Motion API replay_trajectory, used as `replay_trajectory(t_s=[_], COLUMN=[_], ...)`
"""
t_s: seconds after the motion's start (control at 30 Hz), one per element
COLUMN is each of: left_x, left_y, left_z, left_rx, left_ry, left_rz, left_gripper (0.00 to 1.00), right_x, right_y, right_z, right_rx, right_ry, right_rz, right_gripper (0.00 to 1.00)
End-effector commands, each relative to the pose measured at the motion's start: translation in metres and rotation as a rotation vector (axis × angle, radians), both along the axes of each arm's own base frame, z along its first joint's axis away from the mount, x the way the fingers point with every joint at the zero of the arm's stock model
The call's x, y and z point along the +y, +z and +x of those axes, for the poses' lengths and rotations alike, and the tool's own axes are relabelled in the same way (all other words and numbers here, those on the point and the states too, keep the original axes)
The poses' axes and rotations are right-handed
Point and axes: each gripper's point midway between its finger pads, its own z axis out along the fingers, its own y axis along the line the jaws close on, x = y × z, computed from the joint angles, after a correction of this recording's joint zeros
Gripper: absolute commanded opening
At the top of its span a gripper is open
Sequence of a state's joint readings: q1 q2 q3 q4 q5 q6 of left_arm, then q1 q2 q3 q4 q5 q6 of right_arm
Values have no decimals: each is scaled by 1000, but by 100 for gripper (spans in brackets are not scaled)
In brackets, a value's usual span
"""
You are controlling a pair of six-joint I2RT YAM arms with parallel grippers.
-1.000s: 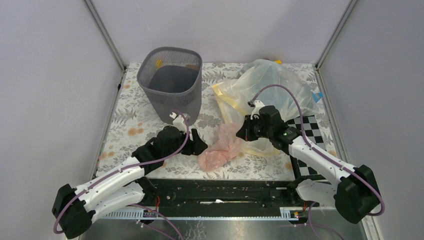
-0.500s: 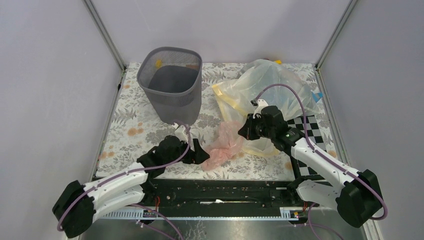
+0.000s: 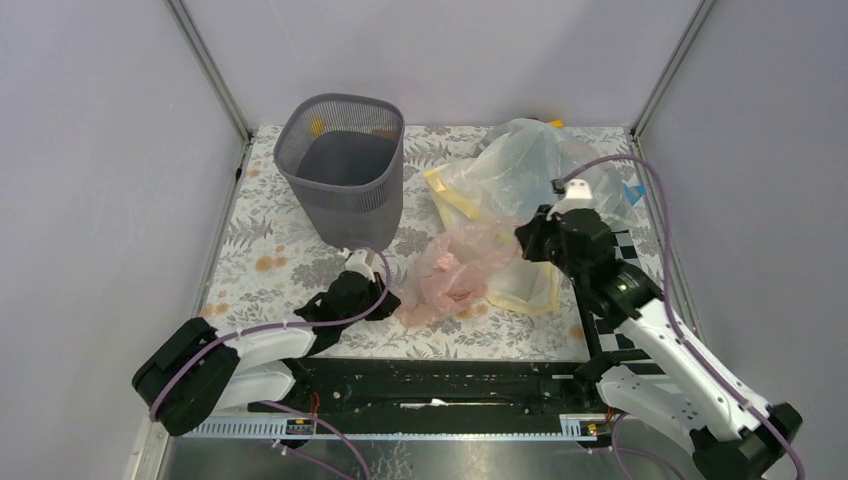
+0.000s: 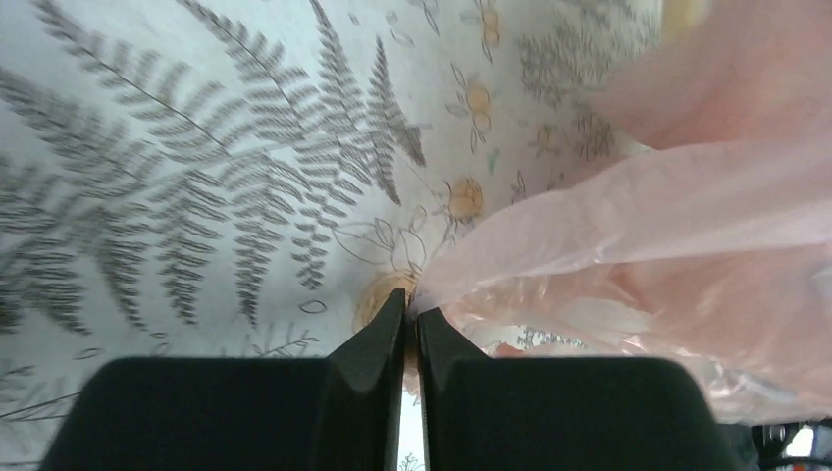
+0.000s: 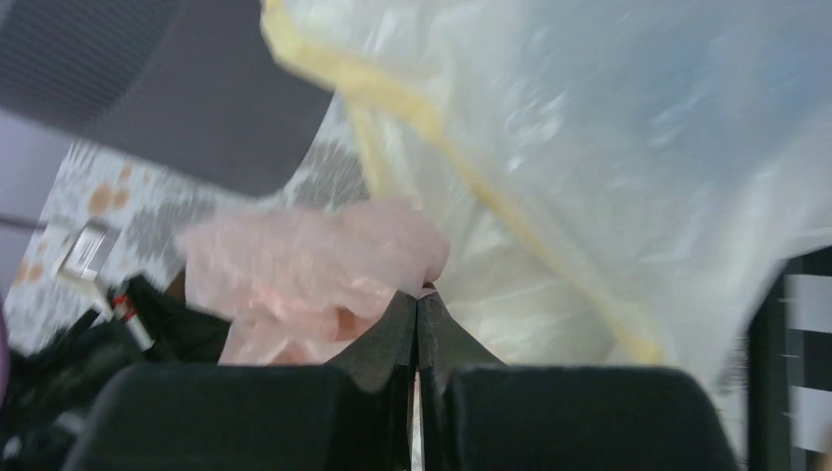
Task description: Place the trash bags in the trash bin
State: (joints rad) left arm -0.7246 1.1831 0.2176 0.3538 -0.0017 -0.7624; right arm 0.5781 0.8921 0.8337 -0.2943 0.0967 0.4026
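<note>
The pale pink trash bag (image 3: pixel 455 270) is stretched between my two grippers in front of the bin. My left gripper (image 3: pixel 388 300) is low over the table at the bag's near-left corner, shut on the film (image 4: pixel 687 235), which is pinched between its tips (image 4: pixel 412 312). My right gripper (image 3: pixel 524 243) is raised at the bag's right end, shut on a fold of pink film (image 5: pixel 314 260) at its tips (image 5: pixel 420 297). The dark grey mesh trash bin (image 3: pixel 343 165) stands upright at the back left, mouth open, apart from the bag.
A bigger clear bag with a cream-yellow band (image 3: pixel 530 175) lies at the back right, just behind the right gripper, and fills the upper right of the right wrist view (image 5: pixel 608 147). A checkerboard (image 3: pixel 628 262) lies at the table's right edge. The floral tablecloth (image 3: pixel 260 265) shows left of the bin.
The left gripper came down to the pink bag's near-left corner and closed on it. The right gripper rose and moved back right, pulling the bag taut.
</note>
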Motion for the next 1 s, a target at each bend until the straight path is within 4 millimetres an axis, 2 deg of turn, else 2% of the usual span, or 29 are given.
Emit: replay_trajectory(t_s=[0.0,0.13,0.2,0.27,0.3,0.37,0.5,0.57,0.63,0.7,0.77,0.83,0.9,0.97], left_x=[20,34,40,45,46,44,28,22,17,12,5,-2,-3,4], left_y=[27,38,43,51,57,72,110,128,144,164,190,233,303,390], left_z=[29,32,33,35,37,39,42,45,50,58,68,78,82,70], left_rx=[-137,-169,-185,-204,-219,-255,-343,-372,-388,-404,-423,-474,-583,-734], left_ry=[124,179,202,227,233,229,177,158,140,128,119,103,95,83], left_rz=[36,55,59,62,61,35,-72,-93,-85,-76,-88,-118,-166,-238], left_gripper=[7,5,4,3,3,4,6,1,0,0,0,0,0,0], right_x=[-72,-119,-135,-143,-141,-126,-92,-79,-72,-67,-55,-38,-28,-27], right_y=[65,102,115,121,122,117,95,86,80,82,100,144,205,275], right_z=[5,-6,-12,-15,-15,-13,-8,-6,-2,6,16,26,28,19], right_rx=[-195,-304,-344,-366,-369,-360,-289,-260,-241,-232,-242,-298,-390,-515], right_ry=[-306,-501,-569,-590,-574,-480,-305,-241,-212,-219,-196,-151,-115,-91], right_rz=[-107,-122,-127,-138,-145,-157,-167,-170,-180,-185,-162,-110,-47,32], right_gripper=[0,0,0,0,0,0,7,8,7,0,0,0,0,0])
